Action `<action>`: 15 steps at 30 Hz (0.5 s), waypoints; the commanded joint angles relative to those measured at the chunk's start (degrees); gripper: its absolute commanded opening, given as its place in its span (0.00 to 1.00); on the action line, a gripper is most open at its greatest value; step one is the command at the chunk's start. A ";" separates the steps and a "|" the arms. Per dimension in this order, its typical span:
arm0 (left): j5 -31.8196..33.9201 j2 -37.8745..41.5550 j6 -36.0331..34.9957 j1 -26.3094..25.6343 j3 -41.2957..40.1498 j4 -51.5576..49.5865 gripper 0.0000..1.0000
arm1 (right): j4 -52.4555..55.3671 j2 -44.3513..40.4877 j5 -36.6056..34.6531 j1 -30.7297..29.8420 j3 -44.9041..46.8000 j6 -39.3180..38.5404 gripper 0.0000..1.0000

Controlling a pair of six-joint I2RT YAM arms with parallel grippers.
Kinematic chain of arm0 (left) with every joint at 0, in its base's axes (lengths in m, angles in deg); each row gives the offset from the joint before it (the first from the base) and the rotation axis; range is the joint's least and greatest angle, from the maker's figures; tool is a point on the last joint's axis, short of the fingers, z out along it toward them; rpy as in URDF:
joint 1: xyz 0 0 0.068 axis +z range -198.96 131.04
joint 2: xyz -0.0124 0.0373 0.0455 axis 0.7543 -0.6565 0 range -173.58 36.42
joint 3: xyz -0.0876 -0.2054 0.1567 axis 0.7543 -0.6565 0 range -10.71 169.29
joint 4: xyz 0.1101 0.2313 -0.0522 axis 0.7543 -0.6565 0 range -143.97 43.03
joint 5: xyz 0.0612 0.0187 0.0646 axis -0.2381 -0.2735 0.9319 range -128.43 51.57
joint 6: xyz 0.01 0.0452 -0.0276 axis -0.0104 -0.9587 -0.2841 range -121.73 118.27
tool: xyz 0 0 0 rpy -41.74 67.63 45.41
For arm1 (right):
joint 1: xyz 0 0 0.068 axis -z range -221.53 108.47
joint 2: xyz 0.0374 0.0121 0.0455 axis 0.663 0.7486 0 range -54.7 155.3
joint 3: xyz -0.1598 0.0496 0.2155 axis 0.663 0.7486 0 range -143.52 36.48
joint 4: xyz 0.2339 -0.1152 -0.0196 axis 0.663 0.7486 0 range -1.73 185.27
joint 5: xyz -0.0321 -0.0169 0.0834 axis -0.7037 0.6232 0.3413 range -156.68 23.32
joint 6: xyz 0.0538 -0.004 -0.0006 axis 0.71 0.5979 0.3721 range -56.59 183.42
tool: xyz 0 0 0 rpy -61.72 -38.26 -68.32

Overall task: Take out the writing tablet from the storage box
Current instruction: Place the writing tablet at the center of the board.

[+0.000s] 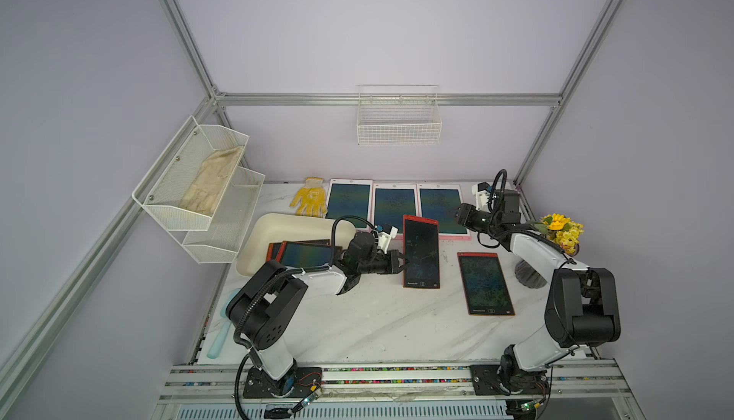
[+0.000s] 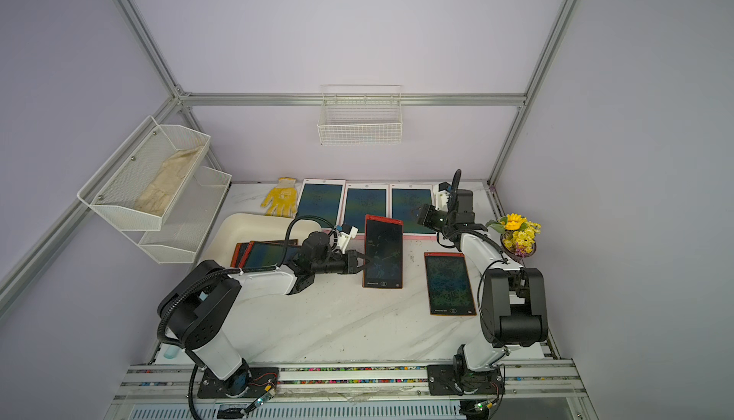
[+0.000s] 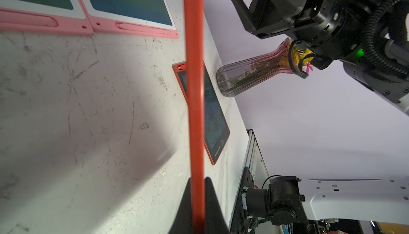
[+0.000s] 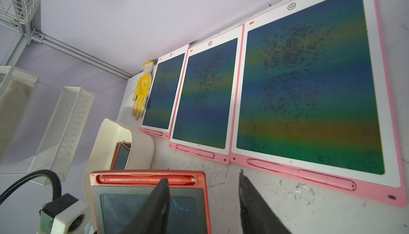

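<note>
My left gripper (image 1: 401, 261) (image 3: 197, 178) is shut on the left long edge of a red-framed writing tablet (image 1: 421, 253) (image 2: 383, 253), holding it tilted above the table, right of the storage box. In the left wrist view the tablet (image 3: 194, 89) shows edge-on between the fingers. The cream storage box (image 1: 278, 227) (image 2: 238, 227) at the left holds more red tablets (image 1: 306, 255). My right gripper (image 1: 456, 213) (image 4: 203, 174) hovers open and empty over the table at the back right, near the held tablet's (image 4: 115, 208) far end.
Another red tablet (image 1: 486, 283) lies on the table at the right. Three pink-framed tablets (image 1: 395, 207) line the back edge beside a yellow glove (image 1: 310, 201). A flower vase (image 1: 562, 233) stands far right. A mesh shelf (image 1: 198, 191) and wire basket (image 1: 399, 120) hang on the walls.
</note>
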 commanded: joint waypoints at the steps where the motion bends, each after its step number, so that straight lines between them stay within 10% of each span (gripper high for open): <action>1: 3.71 3.42 -0.59 -1.05 0.23 0.83 0.00 | -1.06 -0.18 -0.92 0.21 -1.06 -1.73 0.52; 15: 9.31 0.71 3.60 -6.80 -2.19 0.59 0.00 | -2.35 -0.21 -0.74 0.21 -0.77 -3.45 0.53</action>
